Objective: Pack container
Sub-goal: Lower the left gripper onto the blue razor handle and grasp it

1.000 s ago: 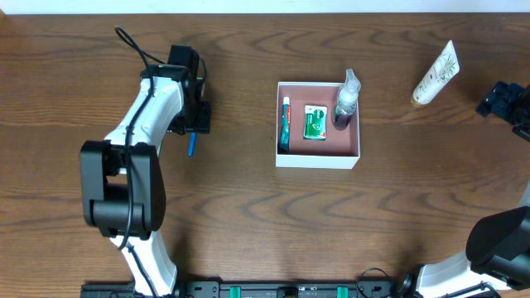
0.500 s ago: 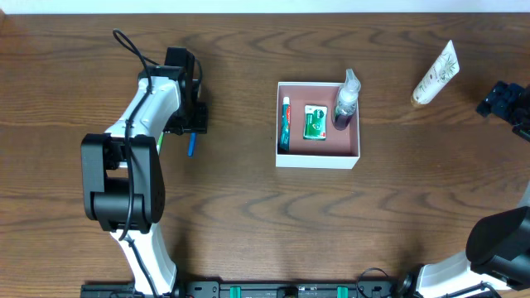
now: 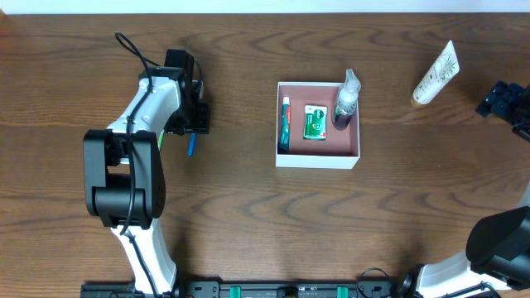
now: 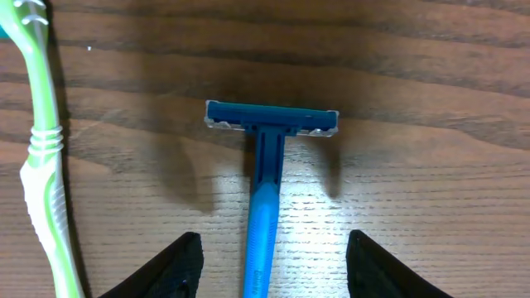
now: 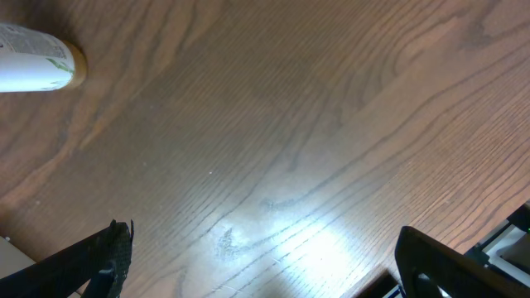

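Note:
The container (image 3: 318, 161) is a square white box with a pink inside, at the table's middle. It holds a toothpaste tube (image 3: 285, 122), a green packet (image 3: 314, 121) and a purple spray bottle (image 3: 345, 103). A blue razor (image 4: 265, 199) lies flat on the wood at the left, seen also as a blue razor (image 3: 190, 146) from above. My left gripper (image 4: 273, 240) is open and straddles its handle, with wood showing on both sides. My left gripper (image 3: 197, 122) hides part of the razor from above. At the far right, my right gripper (image 5: 265, 248) stands open over bare wood.
A green toothbrush (image 4: 41, 157) lies just left of the razor, parallel to it. A cream tube (image 3: 436, 73) lies at the back right, its end (image 5: 37, 68) near my right gripper (image 3: 501, 99). The container stands well to the right of the razor.
The left arm's elbow has shifted very slightly. The gripper stays over the razor, which has not moved. The right arm is still.

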